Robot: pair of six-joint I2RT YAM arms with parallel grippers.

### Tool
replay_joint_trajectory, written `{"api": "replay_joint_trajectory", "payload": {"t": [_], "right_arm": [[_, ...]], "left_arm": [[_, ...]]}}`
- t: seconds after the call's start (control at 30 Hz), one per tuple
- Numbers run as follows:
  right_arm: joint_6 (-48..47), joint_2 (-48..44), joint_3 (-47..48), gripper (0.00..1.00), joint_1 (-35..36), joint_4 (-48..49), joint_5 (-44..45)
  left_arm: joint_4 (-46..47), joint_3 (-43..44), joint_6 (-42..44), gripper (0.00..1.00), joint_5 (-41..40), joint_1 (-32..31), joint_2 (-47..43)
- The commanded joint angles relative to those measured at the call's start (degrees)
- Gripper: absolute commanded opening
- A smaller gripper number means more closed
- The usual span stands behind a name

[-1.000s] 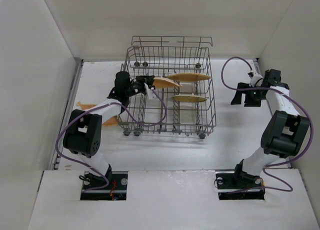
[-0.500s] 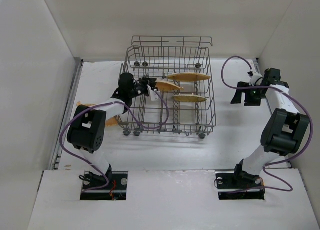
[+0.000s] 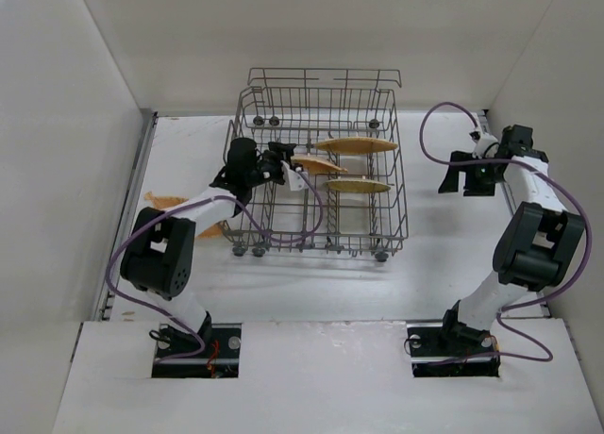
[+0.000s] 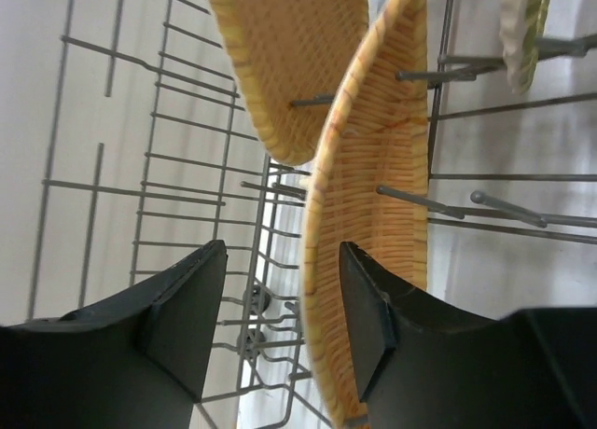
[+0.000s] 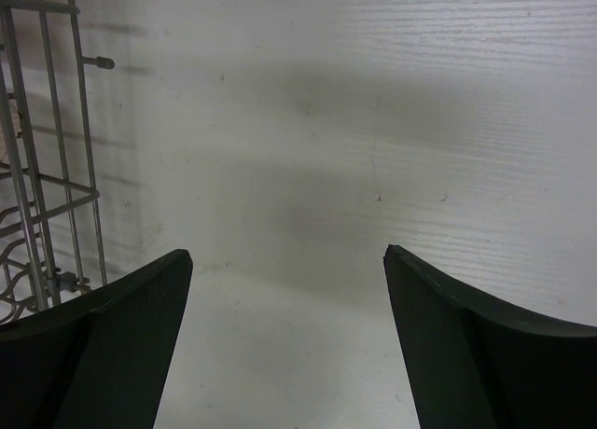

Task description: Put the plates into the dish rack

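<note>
The grey wire dish rack stands mid-table. Two leaf-shaped plates stand on edge in it, one at the back and one nearer. A third woven orange-tan plate stands among the tines at the left. My left gripper is open around its end. In the left wrist view the plate lies between the jaws, against the right finger, with a gap to the left finger. My right gripper is open and empty, right of the rack.
A fourth orange-tan plate lies on the table left of the rack, mostly hidden under my left arm. The left wrist view shows another plate behind the one between the jaws. White walls close in the left, back and right.
My left gripper has pushed the plate a little further right and down among the tines. The right gripper has shifted slightly and stays open.
</note>
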Motion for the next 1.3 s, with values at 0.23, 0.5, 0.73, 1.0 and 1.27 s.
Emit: {"api": "replay_joint_trajectory", "payload": {"t": [0.23, 0.5, 0.73, 1.0, 1.27], "right_arm": [[-1.82, 2.04, 5.16, 0.89, -0.2, -0.2, -1.8], [-1.82, 2.66, 5.86, 0.89, -0.2, 1.11, -3.64], [-0.94, 3.8, 8.32, 0.89, 1.11, 1.64, -5.67], [-1.55, 4.85, 10.52, 0.89, 2.17, 0.59, -5.84], [-2.78, 5.21, 11.93, 0.89, 2.17, -1.96, -5.32]], "left_arm": [[-20.82, 2.71, -11.83, 0.55, -8.21, -4.2, -19.48], [-36.21, 25.1, -28.71, 0.74, -33.86, -5.97, -19.59], [-52.99, 42.7, -47.24, 0.96, -46.02, 2.63, -18.08], [-68.47, 35.08, -75.01, 1.0, -36.29, 22.22, -26.69], [-73.93, 14.88, -88.57, 0.97, -22.83, 38.76, -34.08]]}}
